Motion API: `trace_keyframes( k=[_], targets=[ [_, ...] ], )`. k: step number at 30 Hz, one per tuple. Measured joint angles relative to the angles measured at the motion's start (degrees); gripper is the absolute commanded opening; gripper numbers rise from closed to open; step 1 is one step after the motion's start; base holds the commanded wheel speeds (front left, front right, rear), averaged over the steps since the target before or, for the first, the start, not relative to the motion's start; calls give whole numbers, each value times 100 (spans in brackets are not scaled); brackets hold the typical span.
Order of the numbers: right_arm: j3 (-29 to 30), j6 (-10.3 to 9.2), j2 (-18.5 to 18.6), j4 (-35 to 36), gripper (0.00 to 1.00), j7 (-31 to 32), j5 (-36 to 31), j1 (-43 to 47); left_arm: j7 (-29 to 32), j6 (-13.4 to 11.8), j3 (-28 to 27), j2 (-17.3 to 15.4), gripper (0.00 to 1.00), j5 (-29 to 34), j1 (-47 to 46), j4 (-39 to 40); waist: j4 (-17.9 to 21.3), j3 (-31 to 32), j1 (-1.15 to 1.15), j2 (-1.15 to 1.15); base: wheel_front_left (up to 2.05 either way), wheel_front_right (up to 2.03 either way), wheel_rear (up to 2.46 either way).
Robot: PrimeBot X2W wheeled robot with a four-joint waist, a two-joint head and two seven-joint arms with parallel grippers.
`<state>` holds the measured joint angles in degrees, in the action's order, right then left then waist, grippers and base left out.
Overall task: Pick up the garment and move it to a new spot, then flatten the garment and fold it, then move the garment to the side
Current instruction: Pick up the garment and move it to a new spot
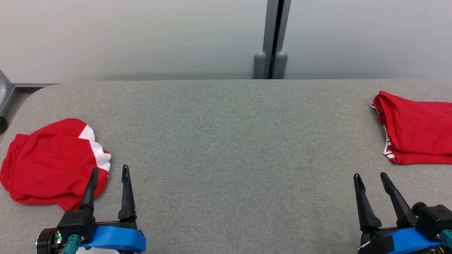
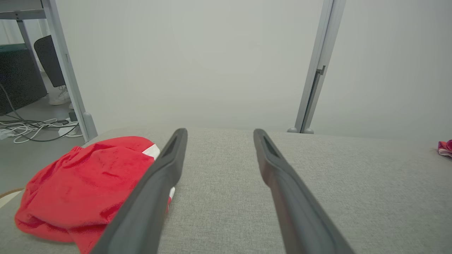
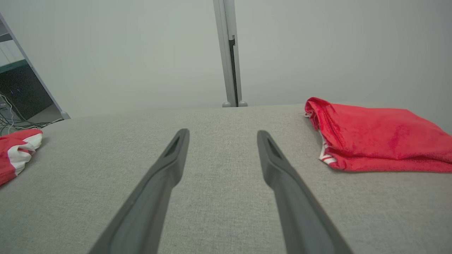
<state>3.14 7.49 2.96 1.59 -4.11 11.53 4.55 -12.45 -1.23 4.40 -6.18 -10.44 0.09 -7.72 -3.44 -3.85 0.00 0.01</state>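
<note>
While both arms' jaws gape empty, white hem marking (image 1: pixel 388 151) on the folded garment (image 1: pixel 418 130) is unreadable.

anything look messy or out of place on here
Only the crumpled red garment at the left of the grey padded surface: it sits in a bunched heap, white stripes twisted at its edge. The folded red garment at the far right lies flat. Nothing spilled or damaged.
</note>
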Motion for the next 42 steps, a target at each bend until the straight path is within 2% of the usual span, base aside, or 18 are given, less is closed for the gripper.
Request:
trace_keyframes(
  k=[9, 33, 42],
  targets=[
    [-96, 0, -3, -70, 100, -15, 56, 47, 25, -70, -19, -45, 100, -60, 3, 40, -383, 8, 0, 0, 0, 0, 0],
    [-207, 0, -8, -238, 100, -7, 1, 37, 75, -221, -102, -168, 100, -218, 222, 175, -1990, 34, 0, 0, 0, 0, 0],
    [-225, 0, -9, -289, 100, -18, -22, 31, 93, -278, -158, -231, 100, -291, 336, 247, -2283, 16, 0, 0, 0, 0, 0]
  ],
)
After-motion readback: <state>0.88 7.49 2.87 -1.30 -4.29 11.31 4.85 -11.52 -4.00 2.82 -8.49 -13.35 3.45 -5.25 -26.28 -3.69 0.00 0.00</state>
